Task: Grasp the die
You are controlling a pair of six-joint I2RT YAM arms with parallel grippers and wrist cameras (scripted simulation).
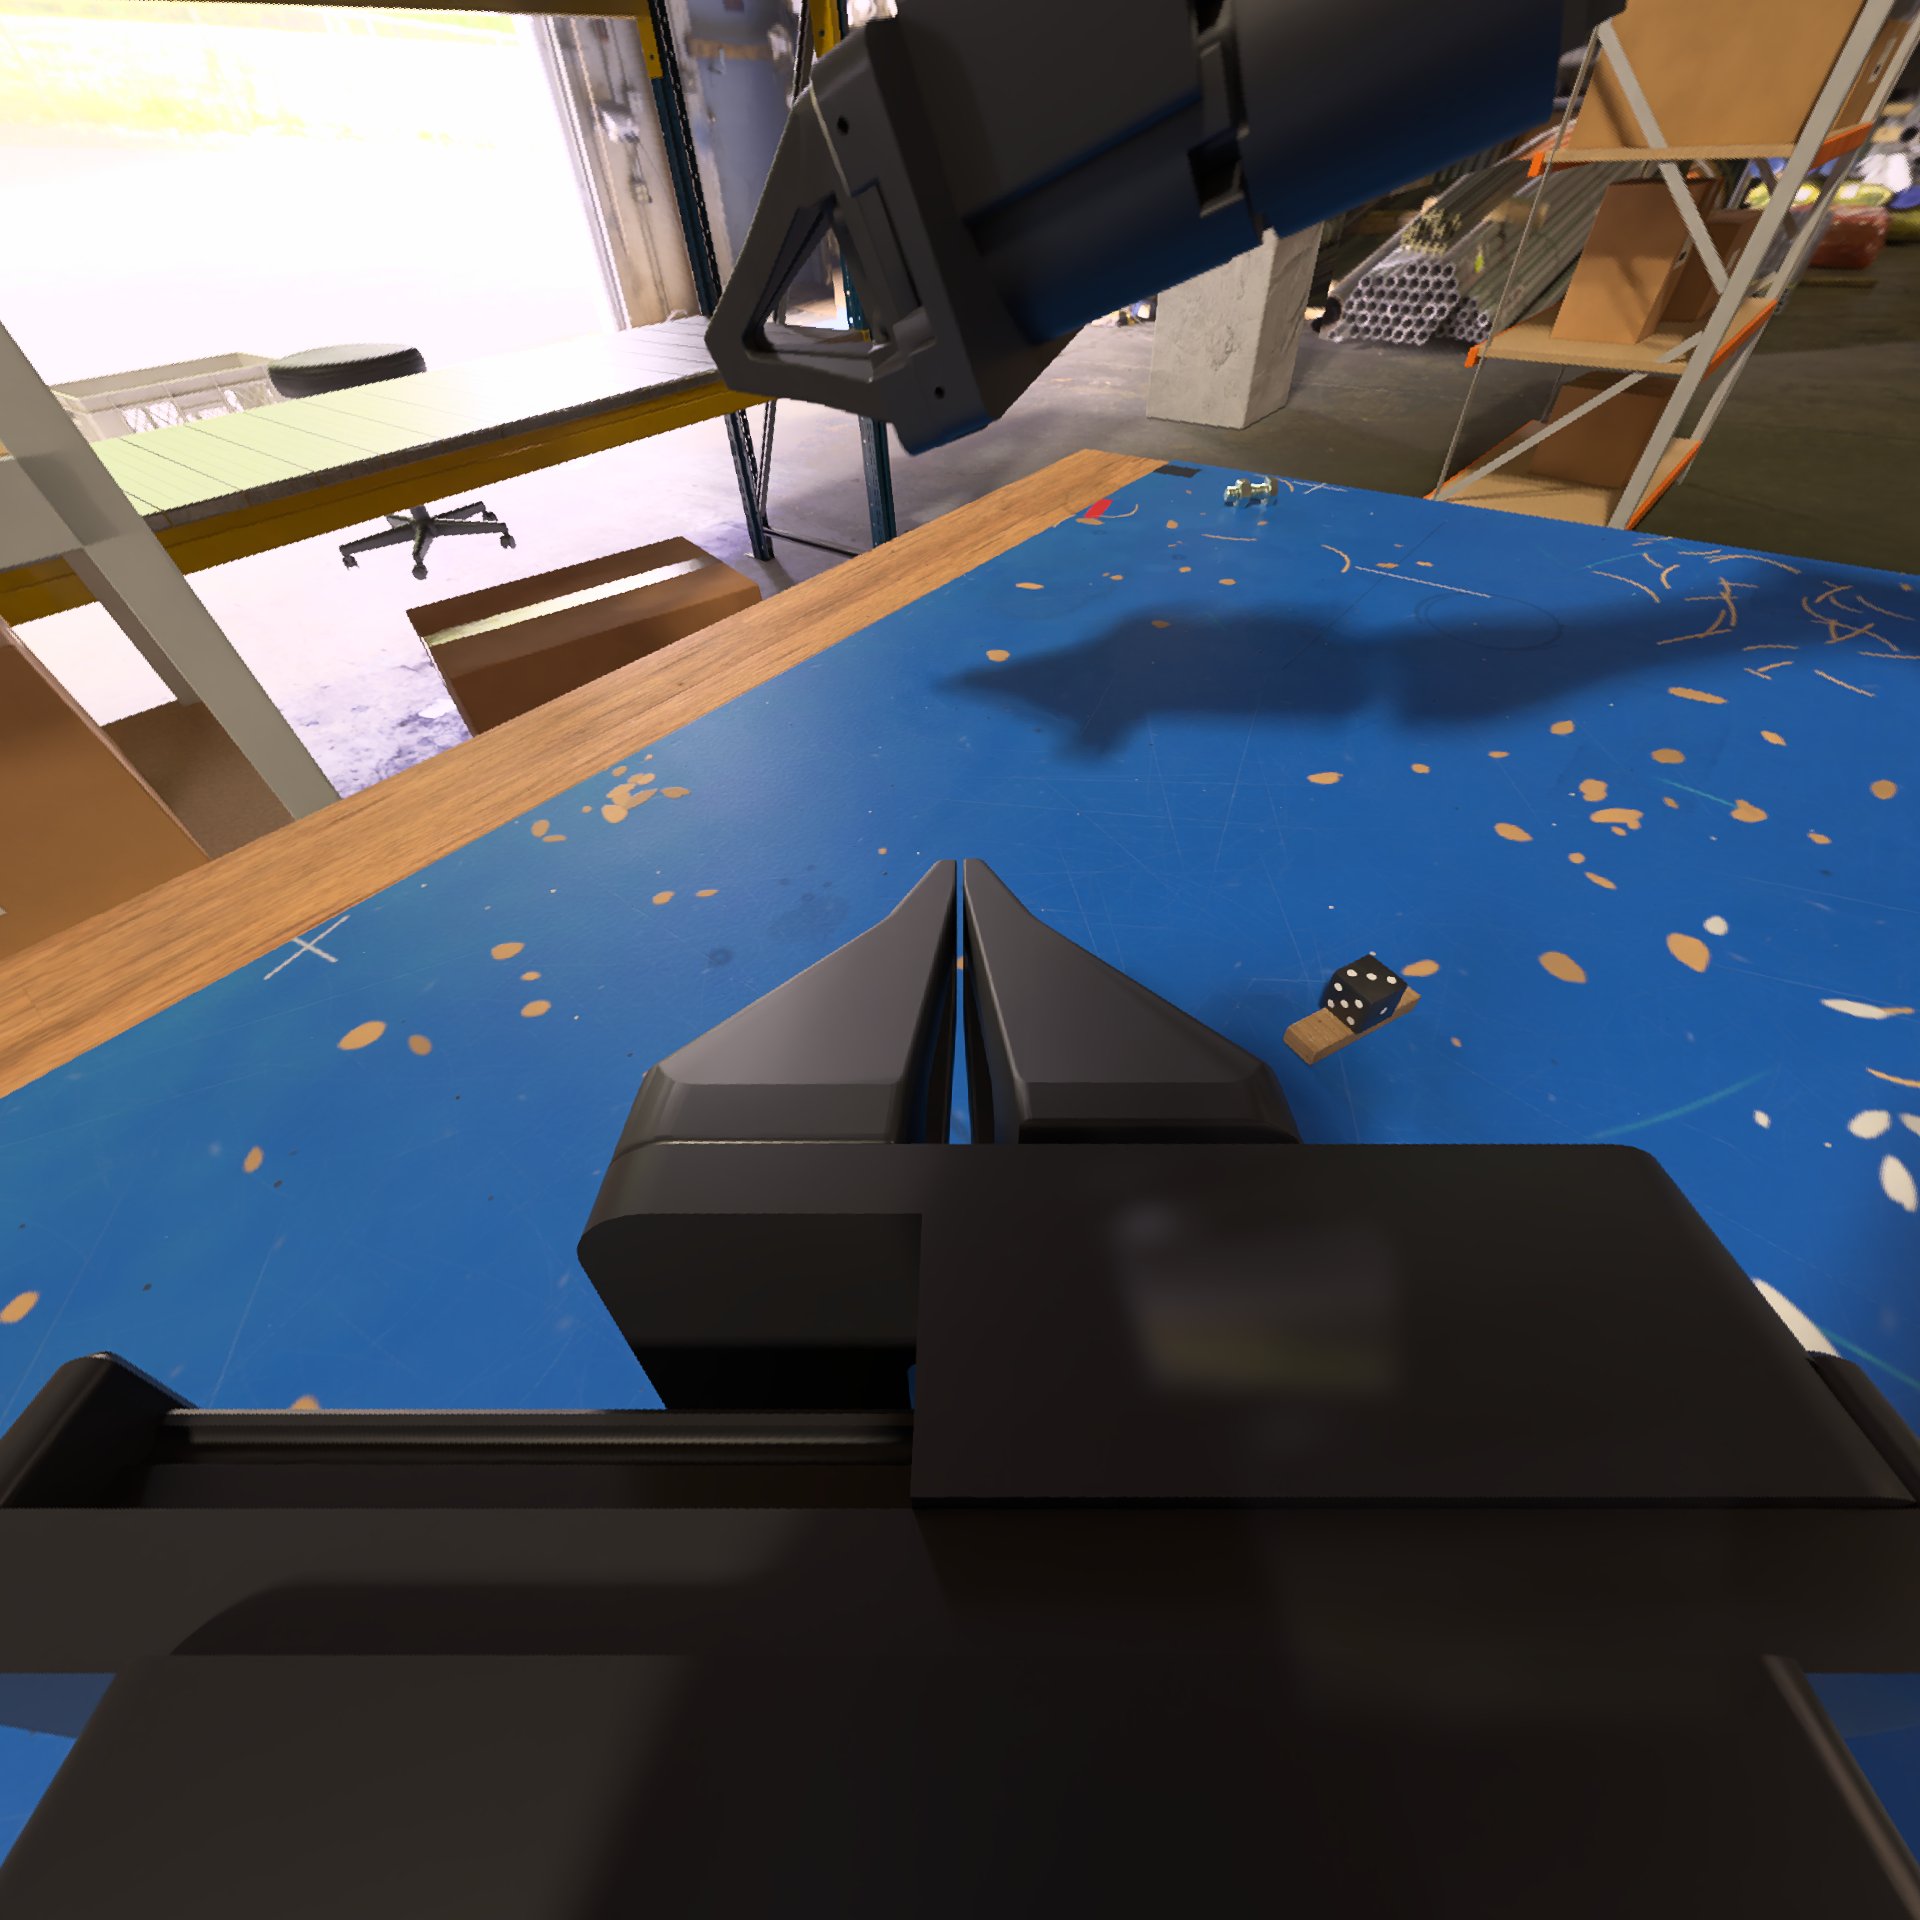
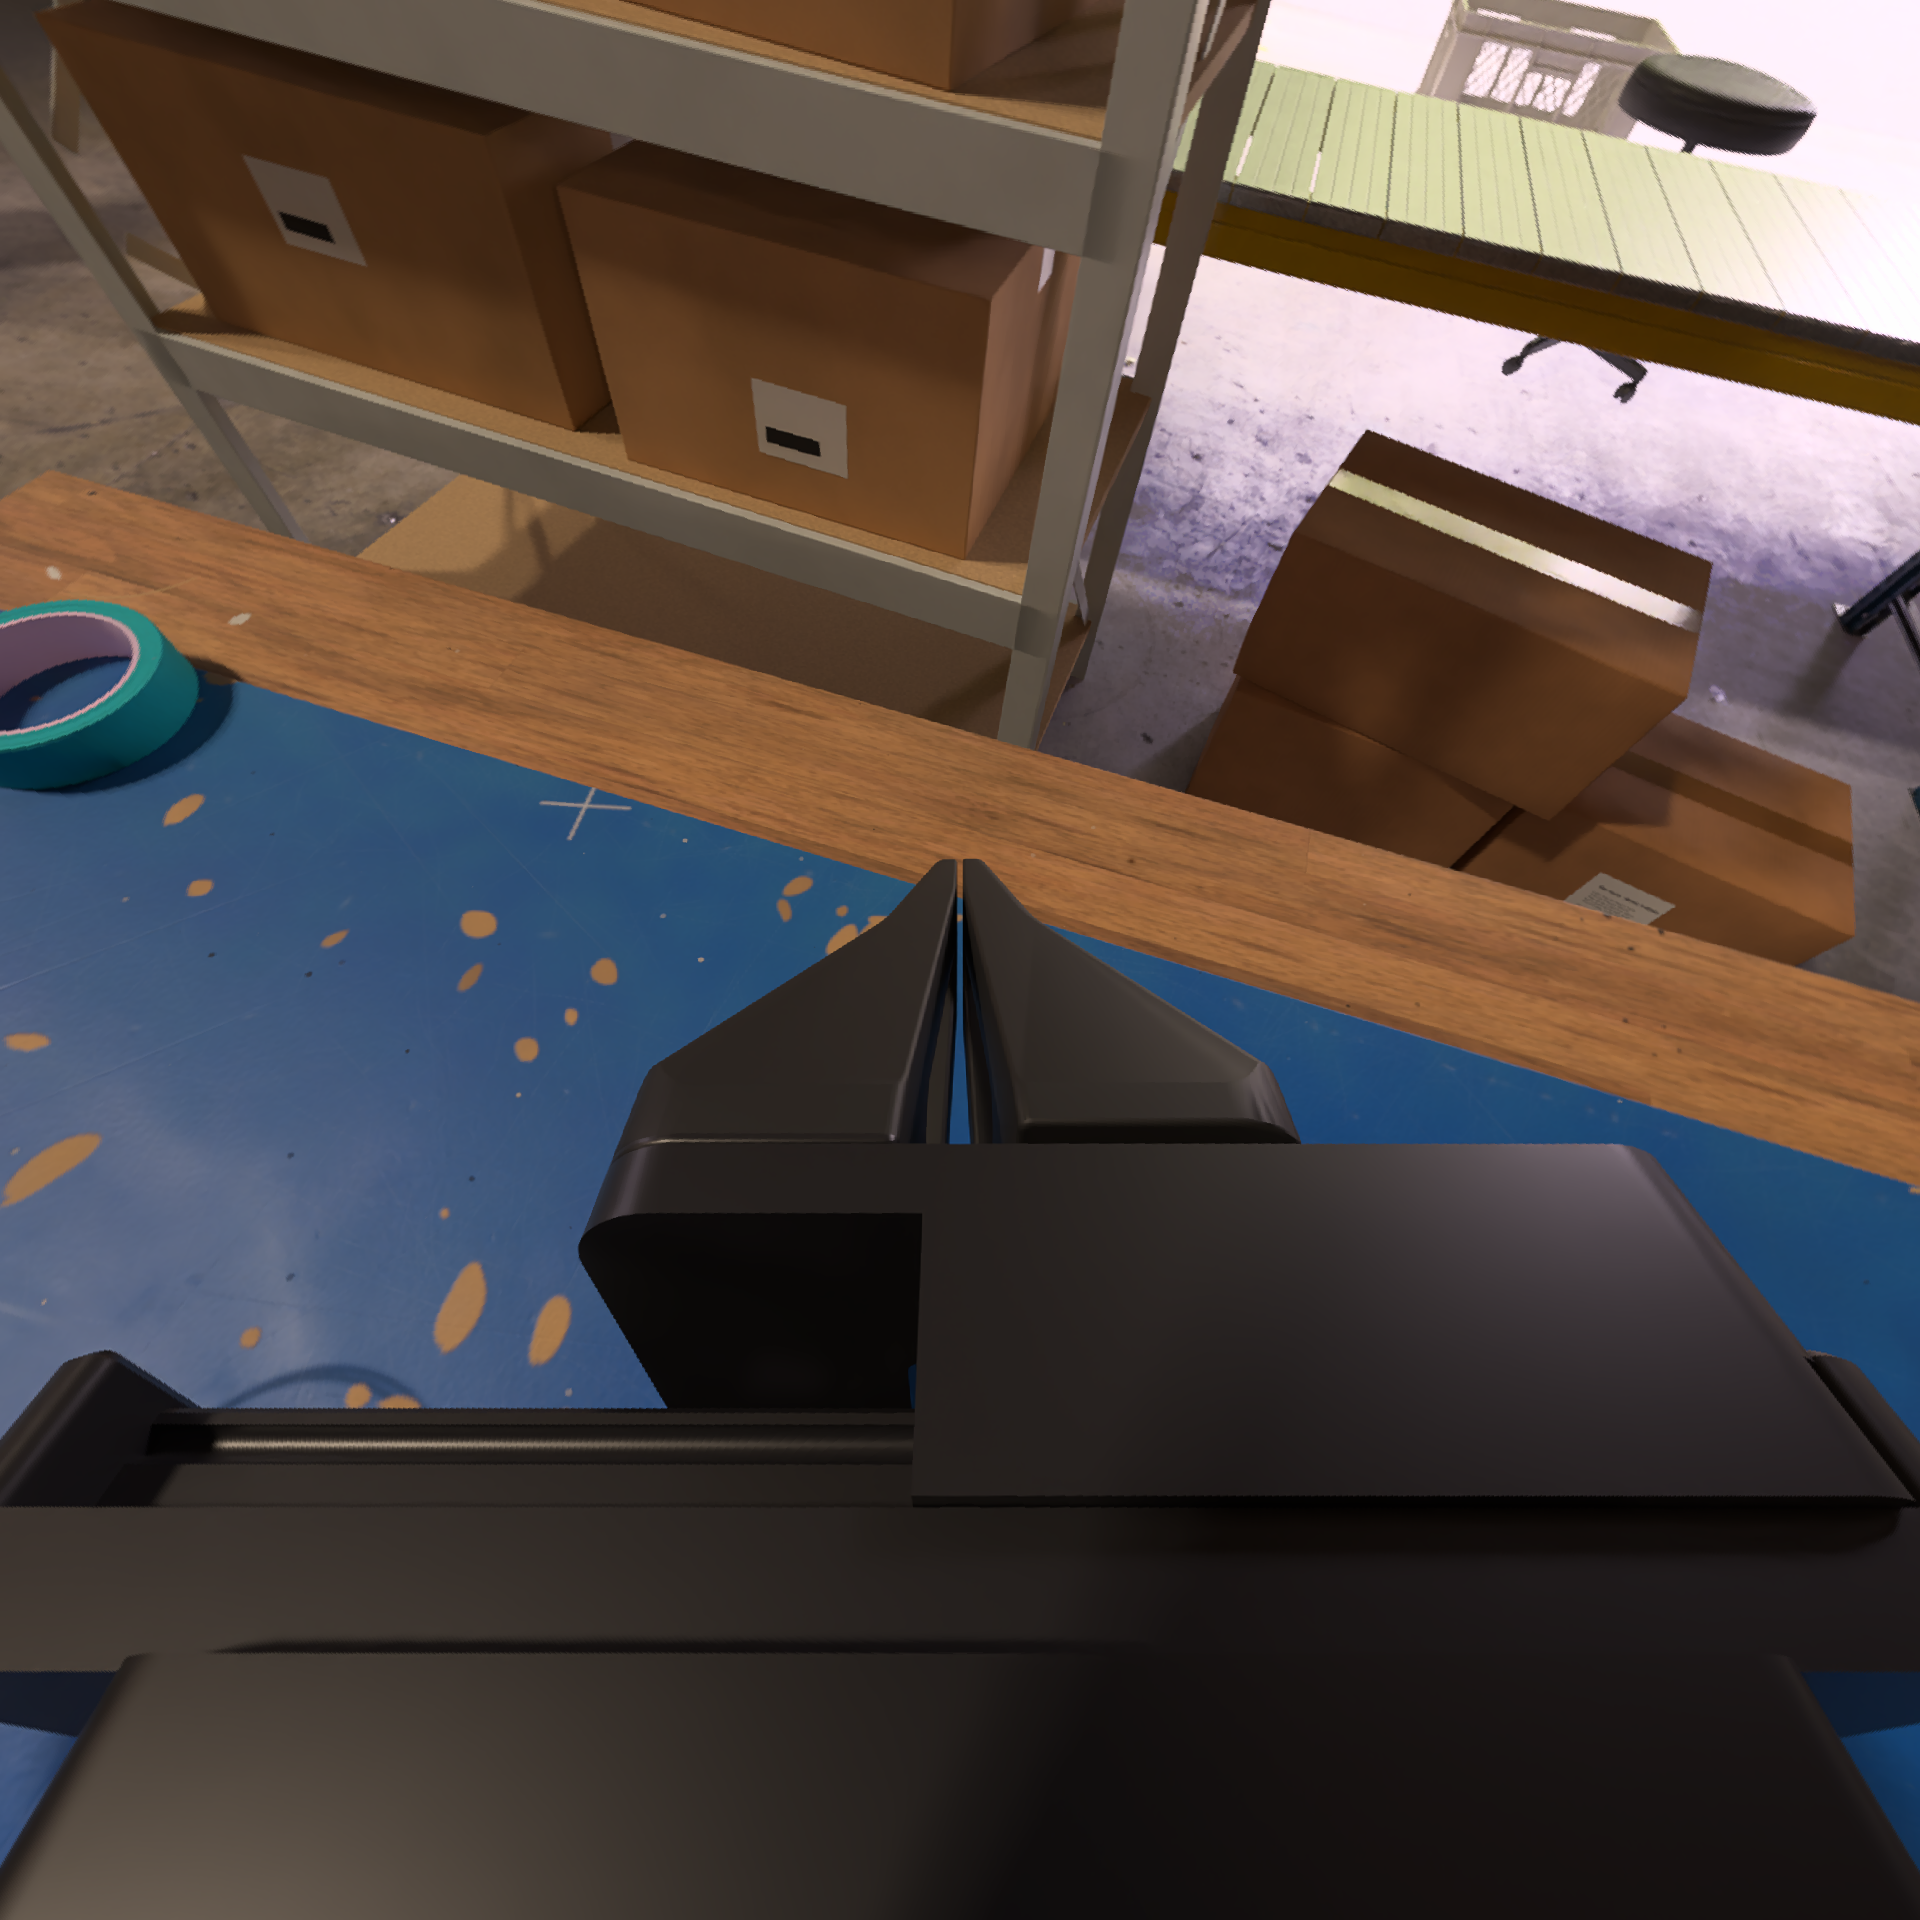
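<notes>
The small black die with white pips [image 1: 1363, 990] is being propped on a thin tan wooden block [image 1: 1340, 1027] lying on the blue paint-flecked mat [image 1: 1143, 831], right of the left gripper [image 1: 959, 864], whose jaws are being kept pressed together, empty. A small brass fitting [image 1: 1250, 490] is sitting far off by the mat's edge. The right gripper [image 2: 959, 864] is likewise being held closed on nothing, with a teal tape roll [image 2: 73, 691] lying to its left.

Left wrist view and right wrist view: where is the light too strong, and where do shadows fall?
Left wrist view: the doorway is blown out white; a dark arm-shaped shadow lies on the blue mat beyond the die. Right wrist view: glare washes the upper right corner.
</notes>
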